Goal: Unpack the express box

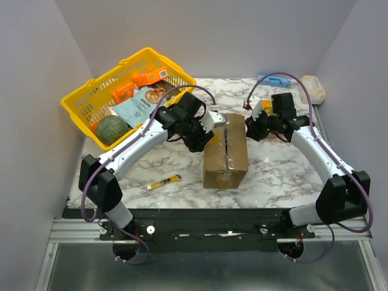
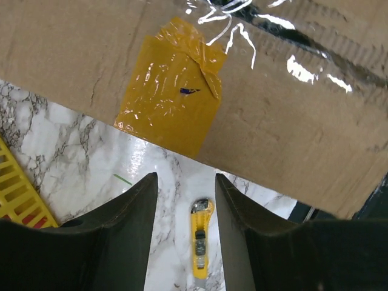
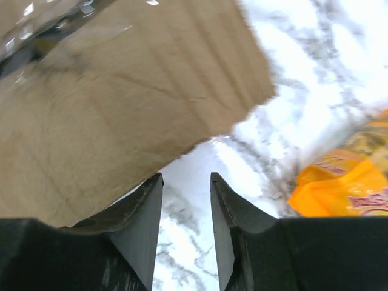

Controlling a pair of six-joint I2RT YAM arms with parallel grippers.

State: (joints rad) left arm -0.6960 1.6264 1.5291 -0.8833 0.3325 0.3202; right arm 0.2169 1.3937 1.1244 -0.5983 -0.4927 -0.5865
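- The express box (image 1: 235,159) sits in the middle of the counter (image 1: 285,173), lying lengthwise away from the arms. Its top seam is under clear tape (image 1: 226,144) and, as far as I can see, already cut.
- The left fingers (image 2: 136,212) hang beside the box's left long edge, about midway along, parted, with nothing between them. Through the gap I see only marble and the utility knife (image 2: 200,242) lying on it.
- The right fingers (image 3: 142,206) are on the opposite side, towards the far end, likewise parted and empty. The cardboard wall is just ahead and an orange packet (image 3: 342,188) lies off to one side.
- To my eye the step is bringing both grippers to the top of the box, so its flaps can be opened.
- Doing it well means catching the cut edges of the flaps, not the slick tape or the yellow sticker (image 2: 170,103).
- The carton could skid on the polished marble if one side pulls first, so both should pull together.
- The knife lies well apart from the box, on the left arm's side. I'd guess it is no longer needed for the top seam.
- The left elbow should stay wide of the yellow basket (image 1: 82,103) just beside it.
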